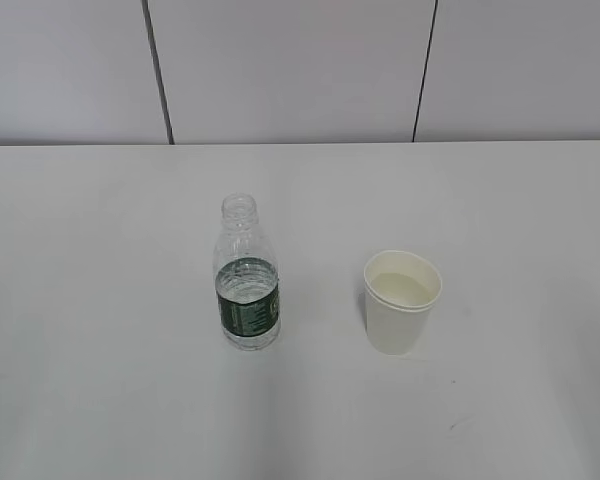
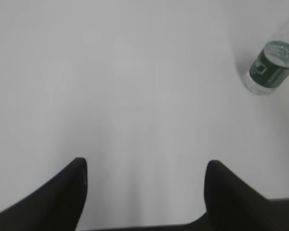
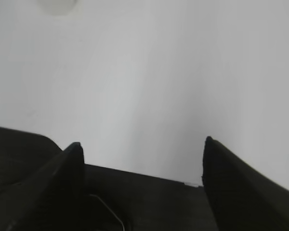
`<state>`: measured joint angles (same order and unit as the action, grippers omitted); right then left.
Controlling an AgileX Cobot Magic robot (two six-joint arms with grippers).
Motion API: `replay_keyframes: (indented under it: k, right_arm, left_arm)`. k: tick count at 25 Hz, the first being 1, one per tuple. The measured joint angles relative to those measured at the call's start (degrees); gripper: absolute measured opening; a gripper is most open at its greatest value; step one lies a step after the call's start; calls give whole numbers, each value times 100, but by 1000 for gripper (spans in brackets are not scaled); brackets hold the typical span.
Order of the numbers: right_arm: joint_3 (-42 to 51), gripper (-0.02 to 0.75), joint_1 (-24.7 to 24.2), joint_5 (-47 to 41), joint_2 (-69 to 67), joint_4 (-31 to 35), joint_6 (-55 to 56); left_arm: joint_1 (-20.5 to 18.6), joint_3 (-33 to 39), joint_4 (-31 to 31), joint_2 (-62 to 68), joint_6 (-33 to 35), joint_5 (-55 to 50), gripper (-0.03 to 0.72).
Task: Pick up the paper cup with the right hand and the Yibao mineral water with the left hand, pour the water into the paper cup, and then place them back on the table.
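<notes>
In the exterior view we saw the Yibao mineral water (image 1: pixel 248 285) standing upright and capless on the white surface (image 1: pixel 100 300), left of centre, with water up to about the top of its green label. The paper cup (image 1: pixel 401 301) stood upright to its right, well apart from it, with liquid visible inside. Neither arm appeared in that view. Bare surface lay open on every side of both things, and the far edge met a grey panelled wall (image 1: pixel 290 70) well behind them.

In the left wrist view we found our left tool (image 2: pixel 145 178) spread wide, its two dark fingers (image 2: pixel 70 192) holding nothing, with the bottle (image 2: pixel 272 67) far off at the upper right corner and plain surface between.

In the right wrist view our right tool (image 3: pixel 142 163) was likewise spread and empty. The cup (image 3: pixel 58 5) showed only as a pale blur at the top left edge, well away from the fingertips (image 3: pixel 216 163).
</notes>
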<state>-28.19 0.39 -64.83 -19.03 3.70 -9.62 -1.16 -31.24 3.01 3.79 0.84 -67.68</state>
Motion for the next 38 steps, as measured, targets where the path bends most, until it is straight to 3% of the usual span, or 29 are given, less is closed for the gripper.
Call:
replay_keyframes:
  k: [11,38]
  right_arm:
    - [8,593,0,-57,1955,-154,505]
    - [13,586,0,-81,2007,-290,651]
  left_arm:
    - [0,0,35,-483,86,-46,469]
    - [0,180,65,-494,86,388,456]
